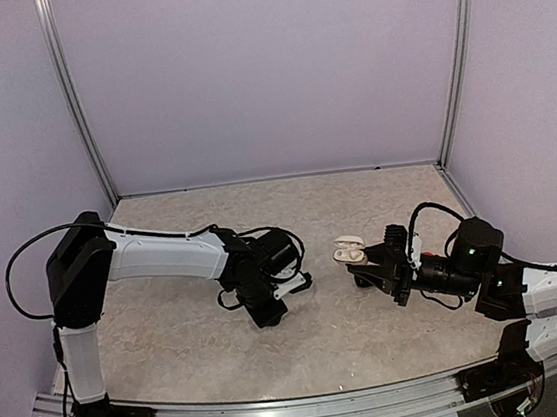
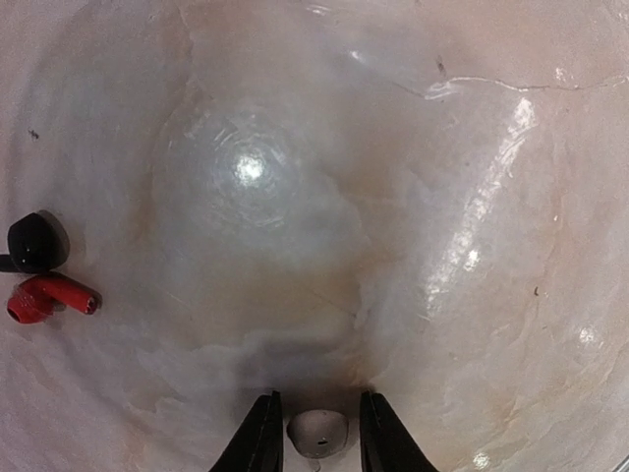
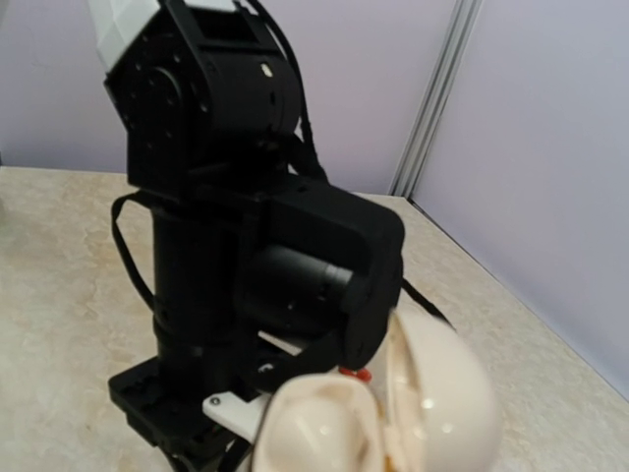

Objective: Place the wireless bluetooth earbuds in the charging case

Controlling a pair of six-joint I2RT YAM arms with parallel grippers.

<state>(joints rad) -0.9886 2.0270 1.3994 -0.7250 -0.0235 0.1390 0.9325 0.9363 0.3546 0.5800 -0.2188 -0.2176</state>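
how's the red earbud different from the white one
Red earbud lies loose at far left beside the black earbud; white earbud sits between the fingers of the left gripper. Red shows its whole stem; white shows only a rounded body. Both are tiny, and neither is in the case.

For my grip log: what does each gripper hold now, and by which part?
Right gripper holds the open case by its base end. Left gripper flanks a white earbud on its two sides; a firm hold cannot be told.
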